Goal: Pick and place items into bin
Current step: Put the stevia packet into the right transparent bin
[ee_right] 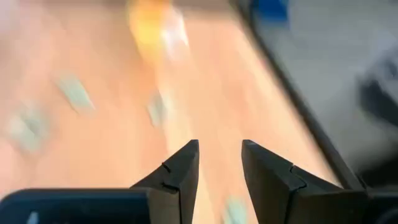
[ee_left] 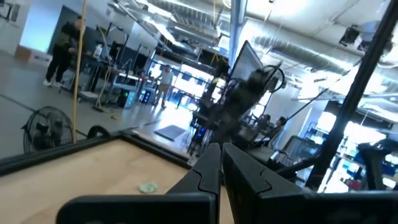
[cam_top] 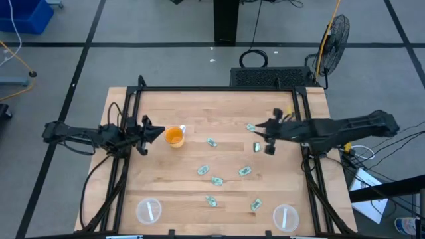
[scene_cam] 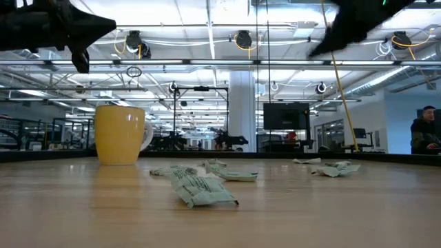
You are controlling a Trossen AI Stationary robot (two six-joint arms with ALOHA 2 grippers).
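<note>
While both arms hang above the table [cam_top: 166, 113] with nothing held, the risks lie chiefly in the next descent. The right gripper [cam_top: 263, 138], fingers parted and empty, hovers at about 3 o'clock from the table's centre, near two of the packets [cam_top: 252, 127]; the rest of the packets lie scattered from the centre toward 6 o'clock, flat on the wood, none in a bin. Being thin and flat, a packet would probably slide or be pinched only at a corner if the fingers close too high, and neighbouring packets near the centre could be nudged together. The left gripper [cam_top: 147, 133], fingers pressed together and empty, waits at 9 o'clock just beside the orange cup [cam_top: 174, 137]; a sweep toward 3 o'clock could tip the cup. Two clear round lids [cam_top: 149, 210] sit near the 6 o'clock edge, at the corners. A dark frame rims the table at 9, 12 and 3 o'clock; open wood lies toward 12 o'clock.
</note>
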